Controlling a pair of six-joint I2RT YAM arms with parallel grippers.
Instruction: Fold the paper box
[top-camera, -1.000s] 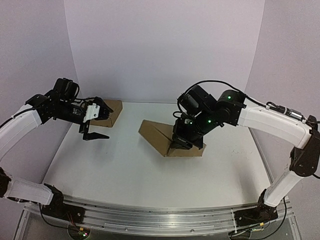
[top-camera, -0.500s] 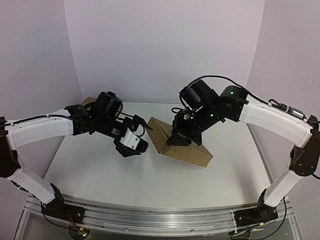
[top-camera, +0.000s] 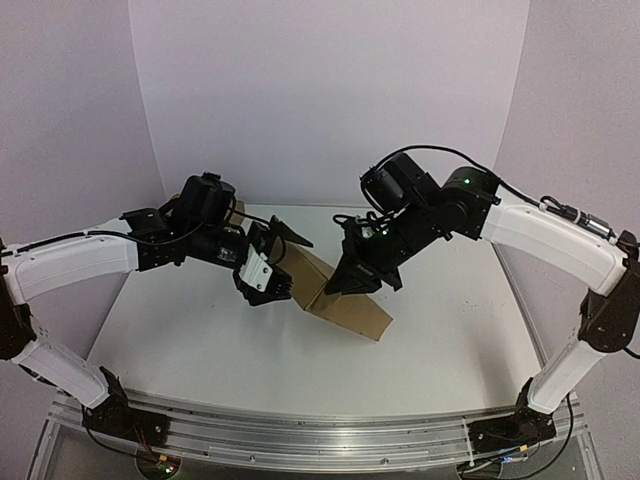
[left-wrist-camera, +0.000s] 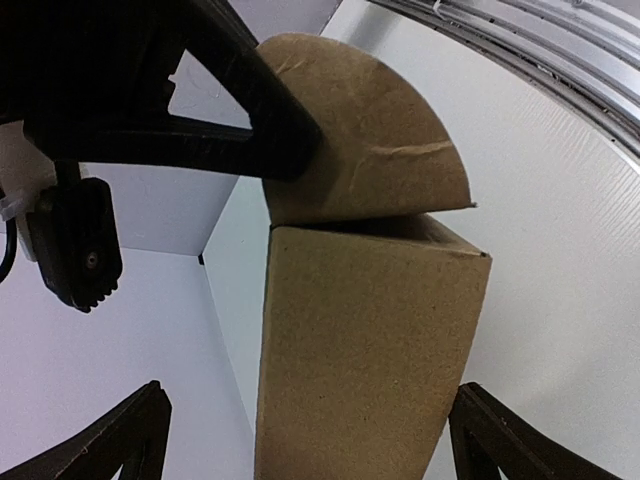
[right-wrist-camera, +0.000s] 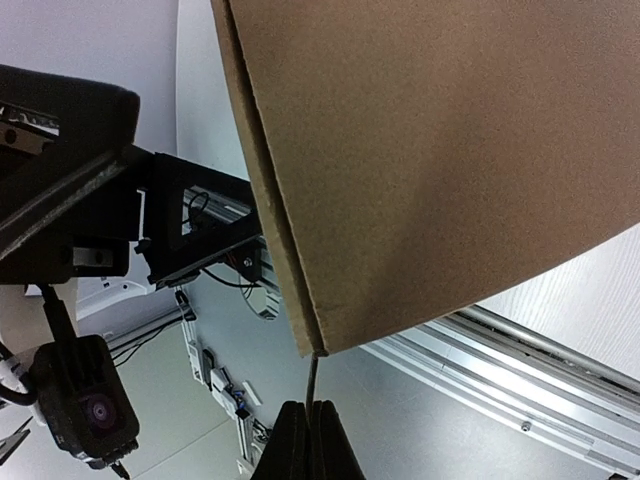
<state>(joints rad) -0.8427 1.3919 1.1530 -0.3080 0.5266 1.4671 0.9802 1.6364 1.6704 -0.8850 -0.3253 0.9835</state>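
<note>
We see the paper box (top-camera: 345, 308), matte brown cardboard with a round-cornered flap, tilted at the middle of the smooth white tabletop (top-camera: 200, 340). Our right claw (top-camera: 347, 283) pinches its thin edge; our left claw (top-camera: 278, 262) gapes wide beside it.

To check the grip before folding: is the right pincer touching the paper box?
Touching. In the right wrist view, the right pincer is shut on a thin edge of the paper box.

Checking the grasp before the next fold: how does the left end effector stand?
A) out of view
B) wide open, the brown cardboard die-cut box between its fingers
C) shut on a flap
B: the left wrist view shows the left end effector spread wide, the brown cardboard die-cut box between its fingers.
</note>
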